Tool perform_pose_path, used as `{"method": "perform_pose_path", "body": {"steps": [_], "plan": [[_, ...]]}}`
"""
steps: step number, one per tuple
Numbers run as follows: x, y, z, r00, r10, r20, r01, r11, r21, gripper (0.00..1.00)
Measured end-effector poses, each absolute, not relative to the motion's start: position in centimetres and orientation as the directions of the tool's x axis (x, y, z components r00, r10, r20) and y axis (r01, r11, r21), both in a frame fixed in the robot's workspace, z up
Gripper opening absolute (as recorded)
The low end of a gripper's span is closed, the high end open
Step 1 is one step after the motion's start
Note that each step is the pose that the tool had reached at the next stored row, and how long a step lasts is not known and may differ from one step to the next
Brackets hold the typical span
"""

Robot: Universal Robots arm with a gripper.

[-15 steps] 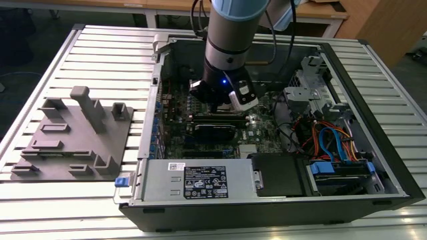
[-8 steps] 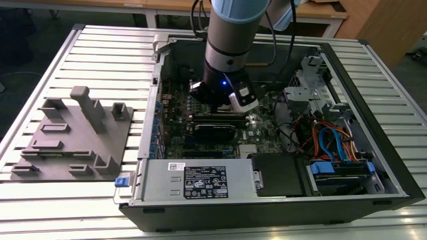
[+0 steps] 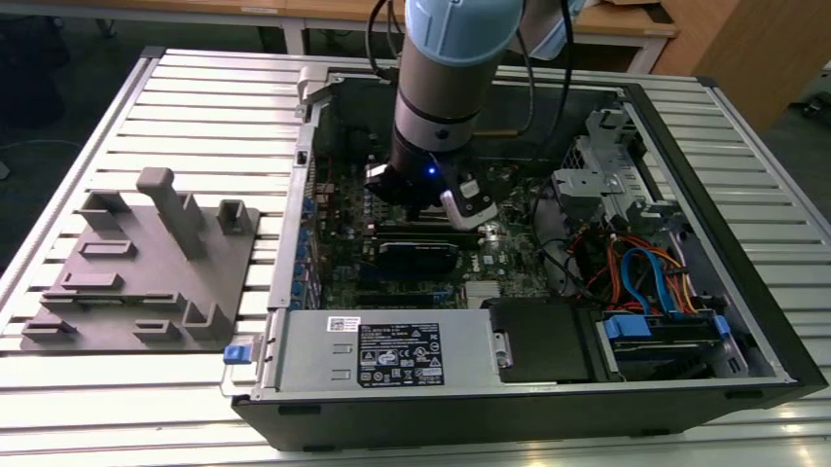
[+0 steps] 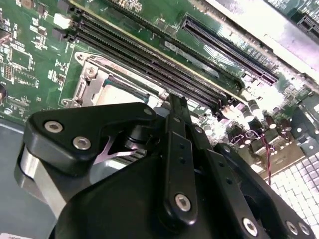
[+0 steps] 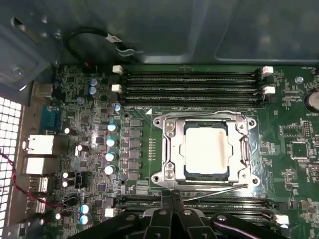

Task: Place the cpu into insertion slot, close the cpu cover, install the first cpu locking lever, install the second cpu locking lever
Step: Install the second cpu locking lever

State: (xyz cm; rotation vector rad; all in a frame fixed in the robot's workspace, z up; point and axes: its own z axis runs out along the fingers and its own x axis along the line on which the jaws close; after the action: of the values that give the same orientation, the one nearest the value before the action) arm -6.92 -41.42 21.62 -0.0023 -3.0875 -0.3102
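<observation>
In the exterior view the arm (image 3: 449,88) reaches down into the open computer case (image 3: 727,321), its gripper (image 3: 435,209) low over the motherboard (image 3: 389,282) toward the far middle of the case, while a grey fixture block (image 3: 143,272) sits on the slatted table (image 3: 78,126) at the exterior view's left. In the second wrist view the gripper (image 4: 175,107) looms large and black, its fingers (image 4: 177,129) drawn together to a narrow tip with nothing between them, poised just beside the silvery rim of the insertion slot (image 4: 94,82), with memory slots (image 4: 149,59) beyond. In the first wrist view the cpu (image 5: 207,149) lies seated in the insertion slot (image 5: 162,177), the cpu cover (image 5: 175,149) down flat around it, and 1 thin locking lever (image 5: 212,191) runs along the socket edge nearest the gripper (image 5: 172,199), whose tip sits right at that edge.
</observation>
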Motion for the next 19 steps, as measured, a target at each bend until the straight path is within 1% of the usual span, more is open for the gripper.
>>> {"method": "perform_pose_path", "body": {"steps": [4,7,12,19], "plan": [[-7.0,-41.9,21.3,-0.999,-0.003,0.038,0.005,0.978,0.21,0.11],[-7.2,-42.2,21.2,-0.999,-0.004,0.038,0.005,0.973,0.23,0.11],[-7.2,-42.4,20.8,-0.999,-0.004,0.038,0.005,0.969,0.248,0.11],[-7.7,-42.5,19.9,-0.999,-0.005,0.038,0.005,0.966,0.258,0.11]]}}
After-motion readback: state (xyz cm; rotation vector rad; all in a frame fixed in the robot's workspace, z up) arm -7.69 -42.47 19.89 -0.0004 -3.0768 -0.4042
